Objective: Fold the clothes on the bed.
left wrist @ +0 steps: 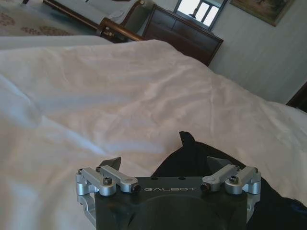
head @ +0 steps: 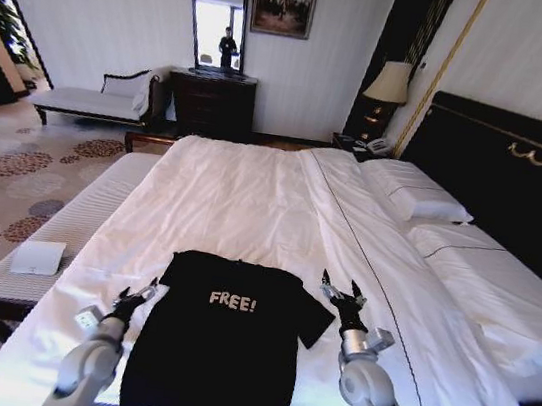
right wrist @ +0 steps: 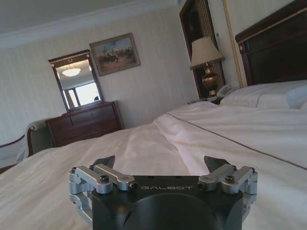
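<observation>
The black T-shirt [head: 232, 334] that lies on the bed [head: 240, 209] has the word "FREE!" in white capital letters on its chest, readable in the head view. The dark body of the left gripper [left wrist: 165, 165] has the brand name "GALBOT" in small pale letters, seen in the left wrist view. The same name "GALBOT" stands on the dark body of the right gripper [right wrist: 160, 163] in the right wrist view.
</observation>
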Motion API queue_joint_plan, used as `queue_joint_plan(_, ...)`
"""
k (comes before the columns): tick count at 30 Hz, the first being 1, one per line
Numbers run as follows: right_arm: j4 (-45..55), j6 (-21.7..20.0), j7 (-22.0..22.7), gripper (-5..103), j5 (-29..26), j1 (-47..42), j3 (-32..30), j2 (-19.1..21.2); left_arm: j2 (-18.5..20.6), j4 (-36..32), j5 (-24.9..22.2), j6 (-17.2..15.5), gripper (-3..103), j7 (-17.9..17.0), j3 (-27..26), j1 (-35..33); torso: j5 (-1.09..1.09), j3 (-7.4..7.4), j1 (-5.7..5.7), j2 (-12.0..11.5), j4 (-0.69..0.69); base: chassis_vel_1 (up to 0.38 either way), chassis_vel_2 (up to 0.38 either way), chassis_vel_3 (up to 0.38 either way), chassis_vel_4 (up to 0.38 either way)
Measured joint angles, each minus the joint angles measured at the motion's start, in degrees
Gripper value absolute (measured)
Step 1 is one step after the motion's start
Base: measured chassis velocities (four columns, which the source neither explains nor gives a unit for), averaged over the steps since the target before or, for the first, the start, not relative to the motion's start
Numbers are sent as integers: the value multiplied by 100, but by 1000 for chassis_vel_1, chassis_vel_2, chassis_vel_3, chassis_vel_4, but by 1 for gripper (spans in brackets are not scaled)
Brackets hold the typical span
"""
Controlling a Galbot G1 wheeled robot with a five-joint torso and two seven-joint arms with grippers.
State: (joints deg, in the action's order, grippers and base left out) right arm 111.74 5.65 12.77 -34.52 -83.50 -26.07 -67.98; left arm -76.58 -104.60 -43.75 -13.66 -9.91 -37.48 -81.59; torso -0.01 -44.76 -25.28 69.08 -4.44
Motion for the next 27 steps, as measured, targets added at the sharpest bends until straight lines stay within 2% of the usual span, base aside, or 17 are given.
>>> queue_joint_plan(2,-114,-35,23,100,-85,140,119,42,28,199,-61,-1,100,-81,13,135,1,0,-1,0,0,0,0,0,0)
queue_joint_plan(5,-198,-124,54,100,-230,263,225,114,49,332,-87,-4,100,-79,36,173,2,-1,-1,0,7,0,0,0,0)
queue_joint_plan(7,-260,-220,137,100,-407,341,272,141,66,352,222,85,100,207,218,152,1,0,0,0,4,0,0,0,0)
queue_joint_plan(8,-260,-220,137,100,-407,341,272,141,66,352,222,85,100,207,218,152,1,0,0,0,4,0,0,0,0)
queue_joint_plan(9,-279,-241,162,100,-450,360,278,142,66,305,431,137,100,316,293,109,0,0,0,0,2,0,0,0,0)
queue_joint_plan(10,-315,-263,183,100,-486,390,286,139,64,145,946,256,100,521,451,-20,0,0,0,0,1,0,0,0,0)
queue_joint_plan(12,-345,-275,198,100,-501,412,289,134,50,-102,1578,433,100,750,621,-240,3,0,-1,0,3,0,0,0,0)
queue_joint_plan(13,-345,-275,198,100,-501,412,289,134,50,-102,1578,433,100,750,621,-240,3,0,-1,0,3,0,0,0,0)
queue_joint_plan(17,-375,-287,239,100,-546,405,275,148,32,-134,2433,687,100,861,816,-419,2,1,0,0,2,0,0,0,0)
queue_joint_plan(20,-396,-303,278,100,-561,397,273,147,-13,13,2598,644,100,692,838,-414,1,1,0,0,3,0,0,0,0)
queue_joint_plan(23,-397,-312,303,100,-562,390,278,138,-88,62,2530,605,100,597,839,-415,1,0,0,0,3,0,0,0,0)
queue_joint_plan(25,-389,-318,313,100,-559,382,277,134,-215,28,2103,543,100,548,787,-428,1,0,0,0,3,0,0,0,0)
queue_joint_plan(27,-374,-319,325,100,-557,368,262,132,-335,-40,1471,452,100,493,686,-423,2,1,0,0,3,0,0,0,0)
